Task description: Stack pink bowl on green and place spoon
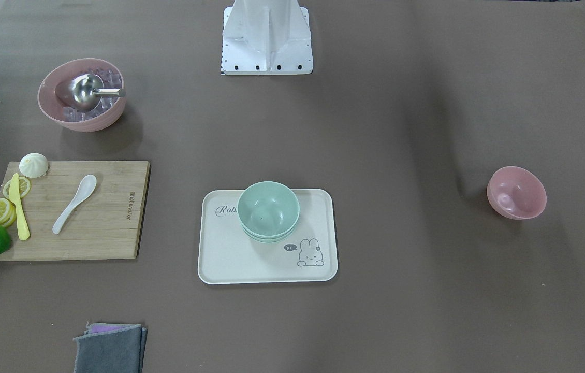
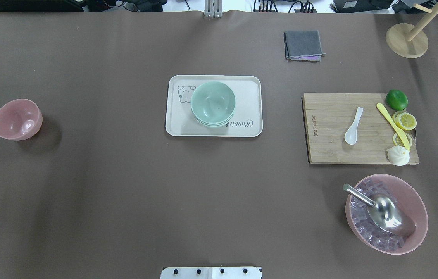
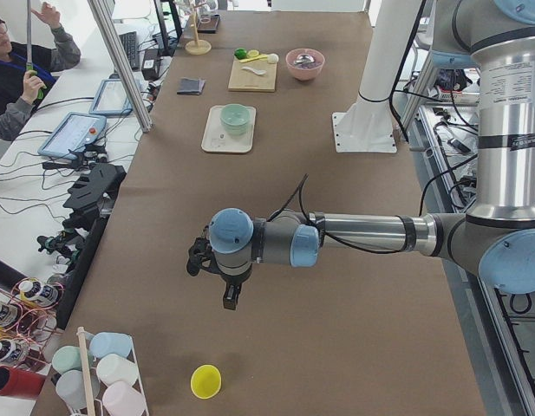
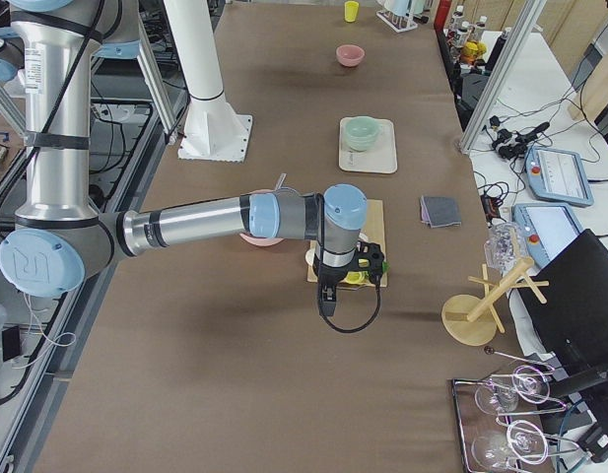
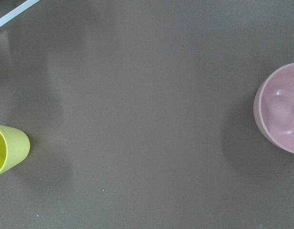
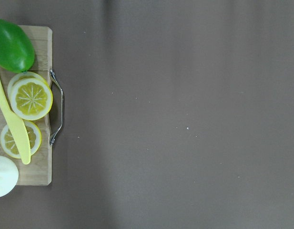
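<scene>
Can't tell how wide my left end effector (image 3: 230, 299) is, but the pink bowl (image 2: 17, 119) sits alone on the surface (image 2: 126, 193), well apart from the green bowl (image 2: 213, 102), so I'd drop straight down and pinch one rim wall squarely.

2 arms stretched out level, left gripper (image 3: 230, 302) and right gripper (image 4: 326, 302) pointing down (openness unclear)

I see the left arm (image 3: 362, 232) and right arm (image 4: 185, 225) as silver tubes with pale-blue joint caps (image 3: 230, 231) and black cables (image 3: 295, 192), on a white pedestal (image 1: 266, 26) with dark screws (image 1: 258, 67).
</scene>
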`<state>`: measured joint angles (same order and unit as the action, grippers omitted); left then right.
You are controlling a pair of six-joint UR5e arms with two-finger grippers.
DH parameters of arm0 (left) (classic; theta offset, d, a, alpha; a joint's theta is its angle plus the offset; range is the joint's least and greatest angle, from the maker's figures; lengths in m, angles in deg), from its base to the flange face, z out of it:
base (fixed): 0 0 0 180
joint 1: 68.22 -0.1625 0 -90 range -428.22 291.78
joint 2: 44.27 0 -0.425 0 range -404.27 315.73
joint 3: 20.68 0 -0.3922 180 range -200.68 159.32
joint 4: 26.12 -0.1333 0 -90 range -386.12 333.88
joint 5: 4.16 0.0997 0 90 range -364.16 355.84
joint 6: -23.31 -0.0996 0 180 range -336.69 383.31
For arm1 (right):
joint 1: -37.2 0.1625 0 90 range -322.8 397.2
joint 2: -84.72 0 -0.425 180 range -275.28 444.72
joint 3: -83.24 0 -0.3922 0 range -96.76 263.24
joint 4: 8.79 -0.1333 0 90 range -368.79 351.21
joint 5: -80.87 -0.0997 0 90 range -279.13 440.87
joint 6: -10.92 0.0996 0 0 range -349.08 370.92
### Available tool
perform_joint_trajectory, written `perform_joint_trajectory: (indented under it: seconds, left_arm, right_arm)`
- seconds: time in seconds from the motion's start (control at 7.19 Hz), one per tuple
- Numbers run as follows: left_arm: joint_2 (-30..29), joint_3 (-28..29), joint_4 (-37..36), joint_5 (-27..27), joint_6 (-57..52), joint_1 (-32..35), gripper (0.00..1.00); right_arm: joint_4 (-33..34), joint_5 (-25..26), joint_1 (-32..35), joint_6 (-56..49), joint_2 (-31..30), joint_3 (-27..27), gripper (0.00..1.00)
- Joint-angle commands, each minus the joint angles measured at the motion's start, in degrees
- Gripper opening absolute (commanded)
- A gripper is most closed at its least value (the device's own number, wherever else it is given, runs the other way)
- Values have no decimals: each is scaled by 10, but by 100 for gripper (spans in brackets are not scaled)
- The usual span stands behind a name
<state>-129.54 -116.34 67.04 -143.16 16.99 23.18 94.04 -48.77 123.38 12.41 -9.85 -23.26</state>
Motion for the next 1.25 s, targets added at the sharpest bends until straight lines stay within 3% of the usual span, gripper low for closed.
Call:
perform_joint_trajectory:
  seconds: [0.0, 0.42, 0.7, 1.11]
  left_arm:
    - [7, -3, 19, 2, -15, 0, 99]
    - [-13, 1, 29, 0, -11, 0, 99]
    - [-69, 1, 38, 0, -8, 0, 99]
    - [-144, 61, 33, -1, 21, -52, 99]
  right_arm:
    - [0, 0, 0, 0, 0, 0, 100]
    - [0, -4, 0, -1, 1, -4, 100]
    - [-2, -5, -9, 3, 10, -5, 100]
    - [-124, -33, -29, 10, 53, 25, 100]
